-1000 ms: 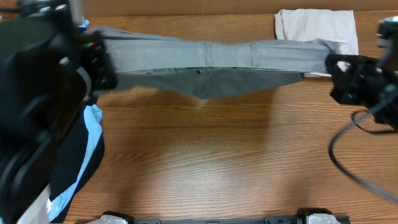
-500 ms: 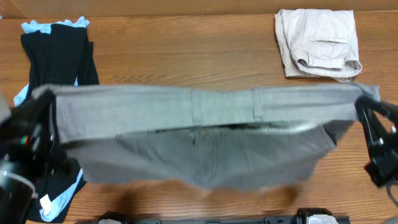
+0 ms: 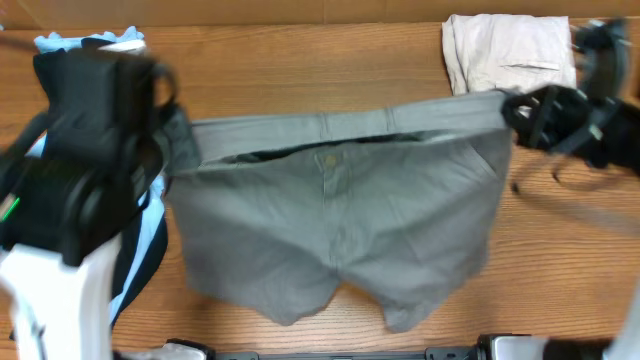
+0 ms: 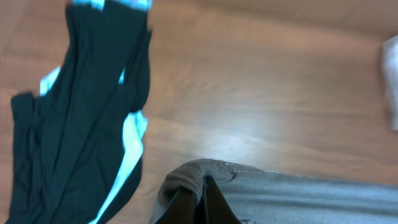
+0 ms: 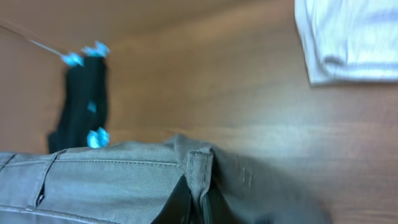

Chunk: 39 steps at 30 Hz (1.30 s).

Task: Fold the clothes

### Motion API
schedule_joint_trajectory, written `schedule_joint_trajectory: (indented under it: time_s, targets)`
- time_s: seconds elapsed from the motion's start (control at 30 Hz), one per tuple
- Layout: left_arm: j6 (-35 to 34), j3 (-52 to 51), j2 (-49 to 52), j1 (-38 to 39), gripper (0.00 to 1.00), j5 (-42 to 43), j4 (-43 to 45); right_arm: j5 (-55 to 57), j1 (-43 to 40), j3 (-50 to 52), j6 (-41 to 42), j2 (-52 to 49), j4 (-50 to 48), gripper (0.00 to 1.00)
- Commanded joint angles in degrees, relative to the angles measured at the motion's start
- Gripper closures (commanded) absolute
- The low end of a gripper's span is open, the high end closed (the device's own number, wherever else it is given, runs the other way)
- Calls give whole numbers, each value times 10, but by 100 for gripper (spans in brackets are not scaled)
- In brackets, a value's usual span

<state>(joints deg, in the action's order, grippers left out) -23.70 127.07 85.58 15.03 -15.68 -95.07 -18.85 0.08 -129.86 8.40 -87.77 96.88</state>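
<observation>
left gripper (image 4: 198, 198), right gripper (image 5: 198, 202) clenched on grey shorts (image 3: 340, 225); beige shorts (image 3: 510, 50), black garment (image 4: 81, 112) beside

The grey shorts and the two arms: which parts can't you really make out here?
- Grey shorts: back hidden overhead by their own front; both wrist views show only a pinched waistband corner.
- Left gripper: cut off by the left wrist view's bottom edge; overhead, its arm covers it.
- Right gripper: blurred overhead.
- Black and light-blue garment: mostly hidden overhead behind that arm.
</observation>
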Motion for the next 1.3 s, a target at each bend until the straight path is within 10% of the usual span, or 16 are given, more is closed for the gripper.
schedule_joint_trajectory:
  time_s: [0.0, 0.47, 0.53, 0.57, 0.63, 0.9, 1.27]
  targets:
    - [-10, -33, 53, -15, 96, -132, 5, 99, -17, 33, -34, -61, -20, 96]
    - [17, -56, 388, -21, 96, -133, 302, 46, -7, 76, -42, -359, -292, 96]
    - [27, -56, 422, -25, 73, -133, 396, 45, 2, 76, -42, -378, -368, 94]
    - [34, -56, 433, -27, 51, -133, 438, 43, 6, 76, -42, -384, -402, 82]
    - [38, -56, 449, -35, 0, -126, 533, 37, 16, 76, -42, -393, -471, 4]
    - [68, 57, 436, -72, 0, 56, 511, 32, 34, 54, -37, -370, -473, 0]
    - [326, 182, 435, -52, 0, 181, 316, 7, 41, 40, 71, -309, -219, 0]
